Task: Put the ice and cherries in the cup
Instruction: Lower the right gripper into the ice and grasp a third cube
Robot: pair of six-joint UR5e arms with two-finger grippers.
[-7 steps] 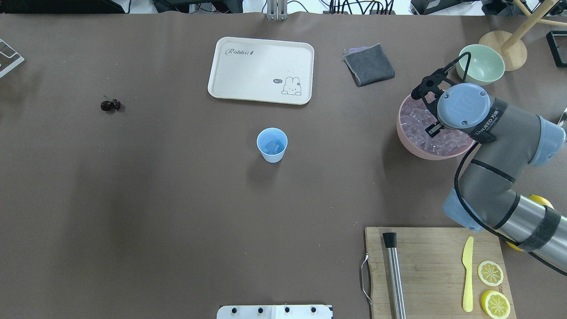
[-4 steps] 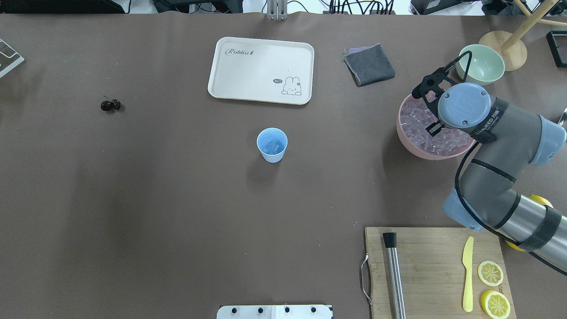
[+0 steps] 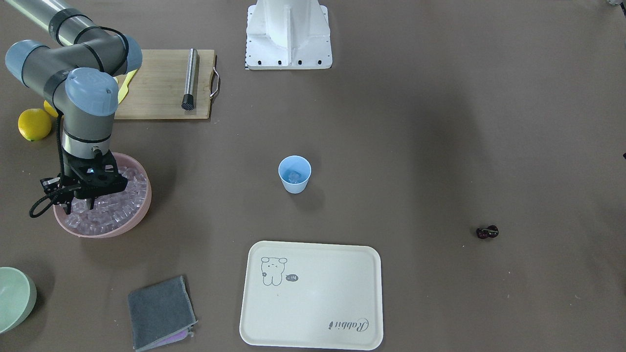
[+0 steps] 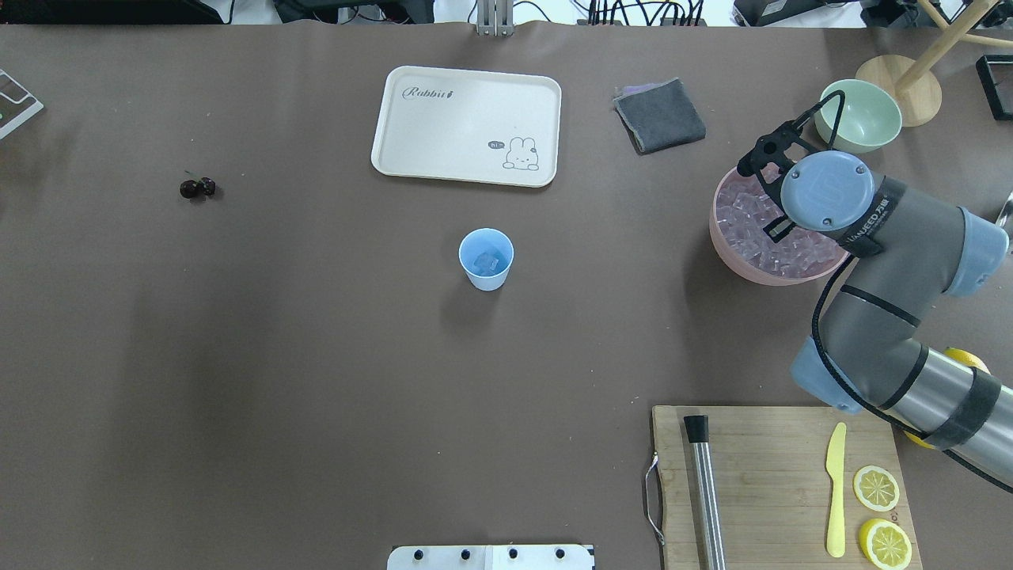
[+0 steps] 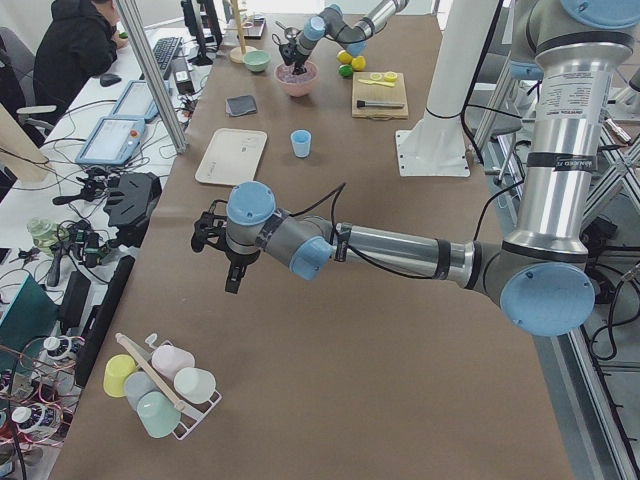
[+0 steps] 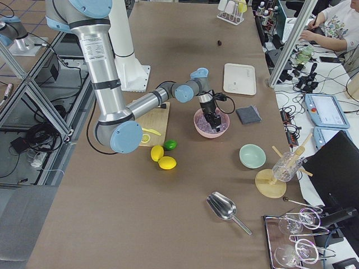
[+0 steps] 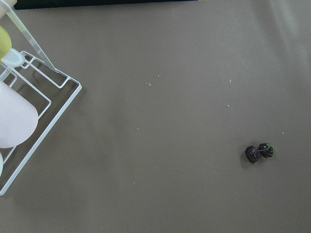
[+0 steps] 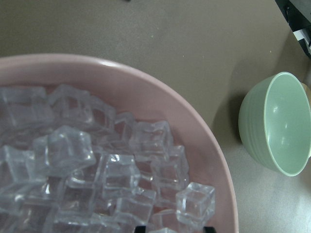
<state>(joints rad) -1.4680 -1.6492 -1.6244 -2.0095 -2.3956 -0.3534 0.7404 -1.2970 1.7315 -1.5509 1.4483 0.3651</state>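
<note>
1 cup (image 4: 486,283) stands upright, mouth facing up.

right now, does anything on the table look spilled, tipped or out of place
Nothing looks spilled or tipped. The cup stands upright with some ice in it, the rest of the ice sits inside the pink bowl, and the cherries lie loose on the bare table, far from the cup.
</note>
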